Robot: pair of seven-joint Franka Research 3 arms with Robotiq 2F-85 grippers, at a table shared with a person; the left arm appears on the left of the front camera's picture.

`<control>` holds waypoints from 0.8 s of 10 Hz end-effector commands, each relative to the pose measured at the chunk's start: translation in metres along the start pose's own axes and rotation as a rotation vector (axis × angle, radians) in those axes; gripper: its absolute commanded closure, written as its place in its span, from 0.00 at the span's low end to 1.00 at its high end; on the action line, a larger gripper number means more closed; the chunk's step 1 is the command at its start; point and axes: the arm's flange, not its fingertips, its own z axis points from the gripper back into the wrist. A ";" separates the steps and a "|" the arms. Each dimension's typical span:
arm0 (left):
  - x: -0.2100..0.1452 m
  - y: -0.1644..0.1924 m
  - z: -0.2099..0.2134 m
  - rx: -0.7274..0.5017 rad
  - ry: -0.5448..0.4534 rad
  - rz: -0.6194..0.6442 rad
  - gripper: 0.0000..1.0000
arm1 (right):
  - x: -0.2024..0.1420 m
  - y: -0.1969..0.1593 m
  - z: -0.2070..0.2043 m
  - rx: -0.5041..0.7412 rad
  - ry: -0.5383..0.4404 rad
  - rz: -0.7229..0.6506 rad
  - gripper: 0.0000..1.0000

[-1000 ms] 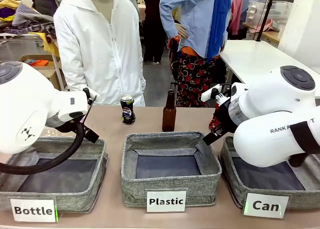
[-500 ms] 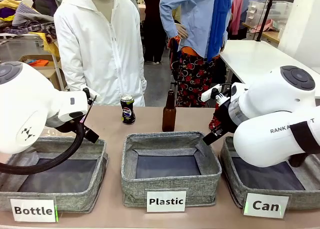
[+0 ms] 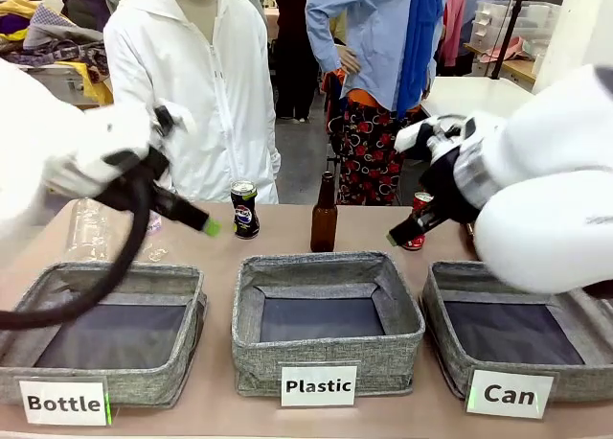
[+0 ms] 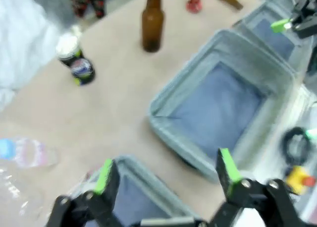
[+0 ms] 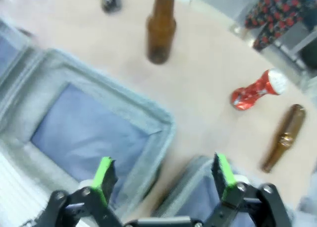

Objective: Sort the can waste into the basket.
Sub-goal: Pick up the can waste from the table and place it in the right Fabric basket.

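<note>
Where the front view looks across the table, the black-and-blue can (image 3: 244, 209) stands upright, silver top up, beside a standing brown bottle (image 3: 324, 215). The crushed red can (image 3: 418, 220) also looks upright, just behind the fingers of the right gripper (image 3: 395, 238), which partly cover it. The "Can" basket (image 3: 440, 295) sits at the right, next to the "Plastic" bin (image 3: 251, 284), with the "Bottle" bin (image 3: 188, 288) at the left. The left gripper (image 3: 207, 227) hangs beside the black-and-blue can and a clear plastic bottle (image 3: 88, 230) stands behind it. In the left wrist view, the left gripper (image 4: 166, 167) is spread wide and empty. The black-and-blue can (image 4: 75, 62) leans top-left in this picture, well apart from the basket (image 4: 247, 23). In the right wrist view, the right gripper (image 5: 163, 172) gapes empty over the basket (image 5: 195, 187). The red can (image 5: 255, 92) points its silver end upper right, near a lying brown bottle (image 5: 283, 137).
</note>
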 end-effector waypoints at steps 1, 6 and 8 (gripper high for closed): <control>-0.053 0.007 0.087 -0.205 -0.031 -0.012 0.00 | -0.028 -0.004 0.090 0.184 -0.023 -0.177 0.00; -0.175 0.093 0.179 -0.377 -0.355 0.213 0.00 | -0.184 -0.122 0.212 0.239 -0.454 -0.660 0.00; -0.228 0.121 0.174 -0.378 -0.545 0.390 0.00 | -0.222 -0.184 0.202 0.270 -0.472 -0.909 0.00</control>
